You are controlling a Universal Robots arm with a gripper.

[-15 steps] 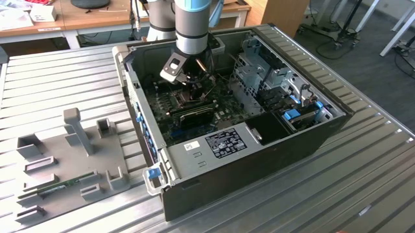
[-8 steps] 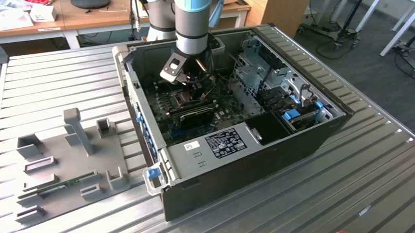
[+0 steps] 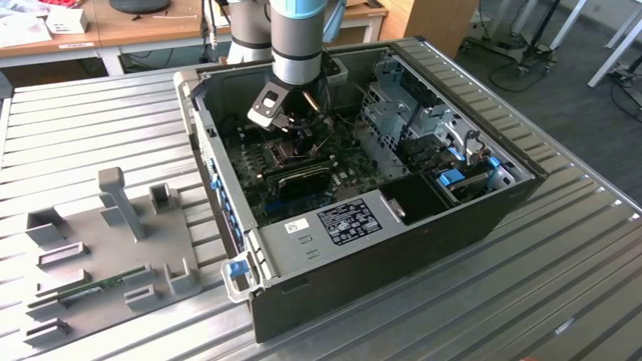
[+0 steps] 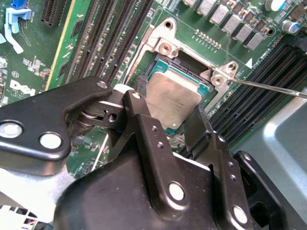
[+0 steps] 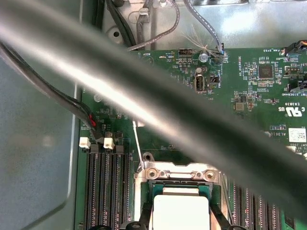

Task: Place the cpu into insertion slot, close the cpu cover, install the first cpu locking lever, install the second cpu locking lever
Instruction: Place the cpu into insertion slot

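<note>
In both wrist views the cpu [image 4: 173,93] [image 5: 180,207], a grey-topped square chip, lies between two black fingers [image 4: 138,103] that touch its opposite edges. My gripper [image 4: 168,114] [image 5: 180,219] is shut on it. The chip sits low over the insertion slot [image 4: 166,61] [image 5: 158,187], roughly lined up with the dark socket frame and slightly tilted. A thin locking lever [image 4: 268,87] [image 5: 138,148] sticks out from a socket corner. In the exterior view my gripper [image 3: 296,131] reaches down into the open computer case [image 3: 301,248]. The cpu cover is out of view.
Long black memory slots [image 4: 110,33] [image 5: 103,187] flank the socket on both sides. A blurred dark cable [image 5: 158,96] crosses close to the first wrist camera. Drive bays [image 3: 441,150] fill the case on the exterior view's right. A grey fixture plate [image 3: 101,256] lies on the ribbed table.
</note>
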